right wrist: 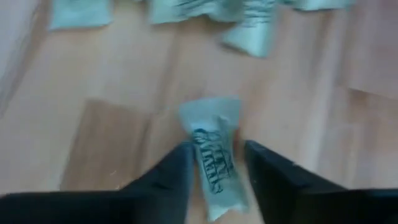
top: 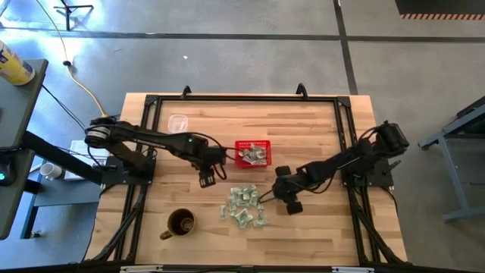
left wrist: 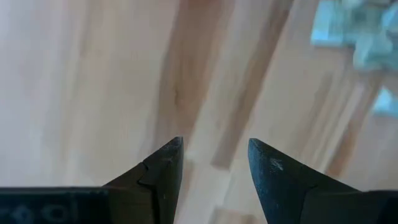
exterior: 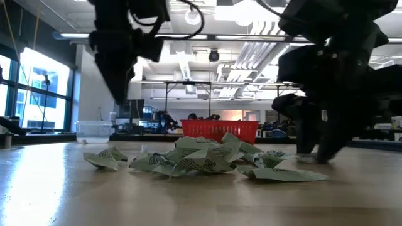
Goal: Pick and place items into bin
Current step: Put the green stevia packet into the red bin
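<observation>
The left gripper (left wrist: pixel 214 163) has two dark fingers (left wrist: pixel 163 171) held apart with nothing between them. Under them is the wooden table (left wrist: pixel 93 81). A few pale packets (left wrist: pixel 364 34) lie near one corner.

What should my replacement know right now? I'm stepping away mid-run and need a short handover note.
Left hand: open, empty, hovering over bare wood between the brown mug and the small red mesh basket.
Right hand: at the pile's right edge, fingers closing around one pale green-and-white wrinkly packet; packet not yet lifted.
Done: a few packets already lie in the basket.
Left: the pile of packets on the wooden table, just in front of the basket.
</observation>
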Controlling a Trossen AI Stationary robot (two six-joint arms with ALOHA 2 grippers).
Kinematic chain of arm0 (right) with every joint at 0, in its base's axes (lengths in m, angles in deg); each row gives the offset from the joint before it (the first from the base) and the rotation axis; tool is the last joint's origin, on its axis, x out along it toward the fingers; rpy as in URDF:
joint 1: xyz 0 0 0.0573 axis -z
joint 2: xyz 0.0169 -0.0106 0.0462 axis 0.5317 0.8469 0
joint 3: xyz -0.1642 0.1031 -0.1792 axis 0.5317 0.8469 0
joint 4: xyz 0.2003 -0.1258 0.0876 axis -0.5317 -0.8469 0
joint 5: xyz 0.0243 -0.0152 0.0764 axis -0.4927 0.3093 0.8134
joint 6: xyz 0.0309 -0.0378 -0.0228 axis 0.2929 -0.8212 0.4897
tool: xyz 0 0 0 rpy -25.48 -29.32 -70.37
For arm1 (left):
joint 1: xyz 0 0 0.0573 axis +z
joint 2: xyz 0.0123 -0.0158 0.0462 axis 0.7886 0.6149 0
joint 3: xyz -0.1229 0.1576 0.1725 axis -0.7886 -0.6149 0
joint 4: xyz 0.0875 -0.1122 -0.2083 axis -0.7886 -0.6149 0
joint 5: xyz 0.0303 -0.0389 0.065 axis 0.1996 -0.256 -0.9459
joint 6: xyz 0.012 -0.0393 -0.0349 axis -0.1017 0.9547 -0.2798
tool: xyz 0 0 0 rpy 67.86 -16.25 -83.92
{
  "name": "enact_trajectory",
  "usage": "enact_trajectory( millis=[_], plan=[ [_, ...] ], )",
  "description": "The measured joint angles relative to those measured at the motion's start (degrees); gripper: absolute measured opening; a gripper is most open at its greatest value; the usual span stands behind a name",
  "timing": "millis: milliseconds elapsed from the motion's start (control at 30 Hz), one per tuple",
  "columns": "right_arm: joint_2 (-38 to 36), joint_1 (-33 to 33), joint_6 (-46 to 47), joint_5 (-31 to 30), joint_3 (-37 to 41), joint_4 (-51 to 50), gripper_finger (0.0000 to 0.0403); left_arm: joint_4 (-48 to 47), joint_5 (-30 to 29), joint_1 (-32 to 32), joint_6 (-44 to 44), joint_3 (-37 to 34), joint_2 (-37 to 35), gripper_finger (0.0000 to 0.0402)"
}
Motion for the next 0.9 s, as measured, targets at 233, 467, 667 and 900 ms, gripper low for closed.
enact_trajectory(
  millis=[233,467,667,900],
  plan=[
    [-5.1,2.6,8.2,-4.0,0.3,-4.9,0.0018,8.1,5.0,-0.9,3.6,-10.6,-5.1,0.0215],
    [-17.7,7.3,8.7,-13.5,-3.6,-7.5,0.0011,23.2,5.6,-4.3,9.2,-18.4,-8.9,0.0215],
    [-14.2,18.7,10.7,-3.7,-6.7,0.3,0.0011,32.6,3.0,-4.6,8.5,-21.5,-9.2,0.0215],
    [-2.9,24.6,9.9,1.5,-15.2,0.3,0.0072,36.3,2.9,-5.9,4.1,-22.3,-9.1,0.0215]
  ],
)
